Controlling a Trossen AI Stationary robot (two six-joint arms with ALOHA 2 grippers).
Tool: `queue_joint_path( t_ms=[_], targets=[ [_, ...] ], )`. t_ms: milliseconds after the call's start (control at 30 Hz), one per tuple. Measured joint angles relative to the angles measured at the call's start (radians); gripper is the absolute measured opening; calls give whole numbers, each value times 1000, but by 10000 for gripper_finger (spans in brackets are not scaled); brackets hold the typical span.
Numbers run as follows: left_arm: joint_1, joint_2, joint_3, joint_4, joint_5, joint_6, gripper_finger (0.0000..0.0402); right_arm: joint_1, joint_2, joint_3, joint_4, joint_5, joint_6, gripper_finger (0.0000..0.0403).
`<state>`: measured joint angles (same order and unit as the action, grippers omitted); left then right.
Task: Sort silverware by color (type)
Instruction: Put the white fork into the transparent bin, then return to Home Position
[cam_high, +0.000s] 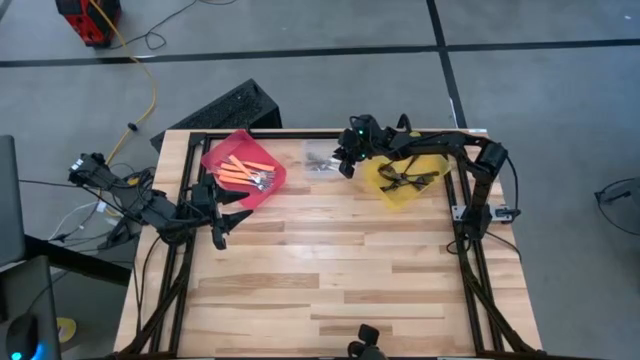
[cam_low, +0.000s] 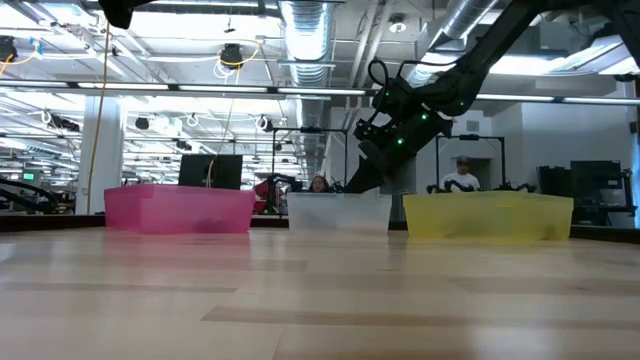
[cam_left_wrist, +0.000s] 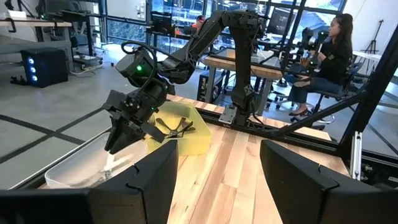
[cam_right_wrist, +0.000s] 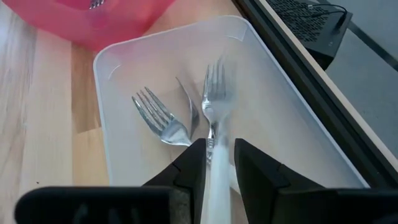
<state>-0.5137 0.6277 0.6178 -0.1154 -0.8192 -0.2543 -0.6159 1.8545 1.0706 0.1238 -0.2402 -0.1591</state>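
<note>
Silver fork (cam_right_wrist: 214, 106) just released from right gripper (cam_right_wrist: 214, 163) jaws above clear bin (cam_right_wrist: 118, 65) (12 o'clock on counter (cam_high: 340, 270)); release low, centred. Left gripper (cam_high: 222, 222) jaws wide, idle.

We're seeing three bins sitting in a row along the counter's (cam_high: 330, 270) far edge: left bin (cam_high: 243, 168), middle bin (cam_high: 322, 160), right bin (cam_high: 402, 180). Forks are lying in each. Right gripper (cam_high: 345, 165) is hanging over the middle bin; left gripper (cam_high: 222, 228) is sitting just before the left bin.
</note>
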Motion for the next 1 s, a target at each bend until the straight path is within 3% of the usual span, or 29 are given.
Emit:
queue_joint_path(
  t_ms=[367,533,733,1000],
  targets=[
    [0,-3,0,2,-6,-48,212,0,-6,0,8,-1,-6,111],
    [0,-55,0,5,-15,-63,212,0,-67,0,-18,-24,-6,111],
    [0,-178,0,9,-79,-64,212,0,-260,1,-113,-25,-6,111],
    [0,-364,0,-93,-87,-11,212,0,-672,2,-360,-23,-15,111]
  ],
)
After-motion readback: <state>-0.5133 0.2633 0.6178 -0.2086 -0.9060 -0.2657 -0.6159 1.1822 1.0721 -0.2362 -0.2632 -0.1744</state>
